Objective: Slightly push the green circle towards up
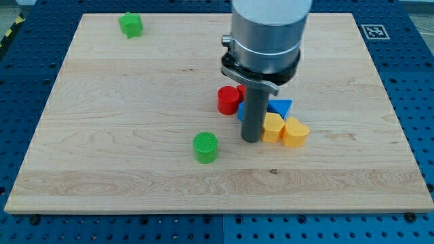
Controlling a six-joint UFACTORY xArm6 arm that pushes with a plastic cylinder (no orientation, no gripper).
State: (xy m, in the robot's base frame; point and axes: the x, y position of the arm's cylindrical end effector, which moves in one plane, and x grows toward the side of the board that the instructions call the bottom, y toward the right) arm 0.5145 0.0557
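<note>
The green circle [205,147] is a short green cylinder lying on the wooden board [122,102], left of centre and toward the view's bottom. My tip [251,140] is the lower end of the dark rod. It rests on the board to the right of the green circle, about a block's width away and not touching it. The tip stands just left of a yellow block [273,127].
A red cylinder [228,99], a blue triangle [280,106], a partly hidden blue block [241,111] and a yellow heart-like block [296,132] cluster around the rod. A green star-like block [130,25] lies at the view's top left. The arm's grey body [264,34] hides part of the board.
</note>
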